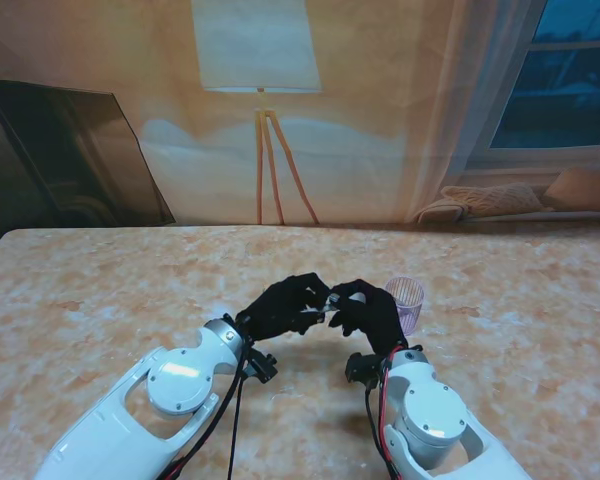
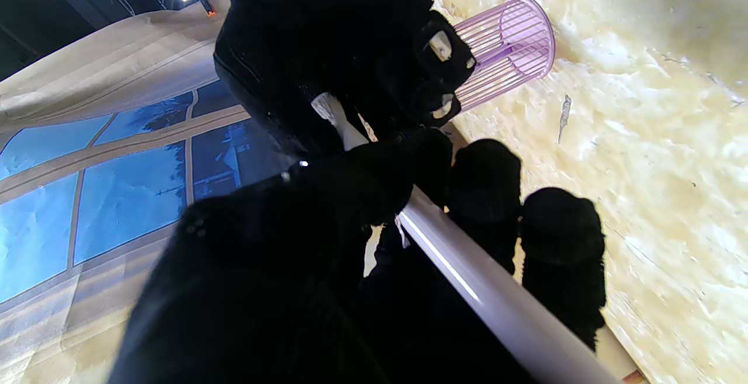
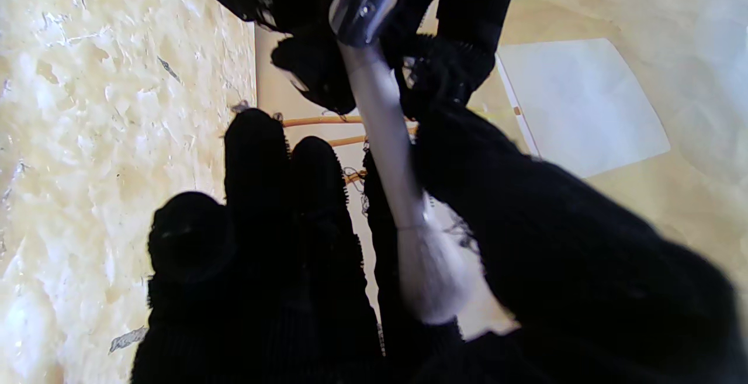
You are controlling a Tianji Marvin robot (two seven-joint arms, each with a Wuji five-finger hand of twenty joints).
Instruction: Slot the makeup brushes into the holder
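Note:
A silvery-lilac makeup brush (image 1: 328,303) is held above the table between both black-gloved hands. My left hand (image 1: 283,305) is shut on its handle (image 2: 467,279), thumb on one side and fingers (image 2: 485,191) on the other. My right hand (image 1: 372,312) is shut on the other end, with the white bristle tuft (image 3: 432,279) lying against its palm. The left wrist view shows the right hand (image 2: 350,51) closed over the brush's far end. The ribbed pink holder (image 1: 406,301) stands upright just beyond the right hand, to its right, also shown as a holder (image 2: 508,45) behind the fingers.
The marbled beige table (image 1: 100,300) stretches wide around both hands. A backdrop printed with a floor lamp (image 1: 265,120) and a window stands behind the table's far edge. A dark panel (image 1: 60,160) leans at the back left.

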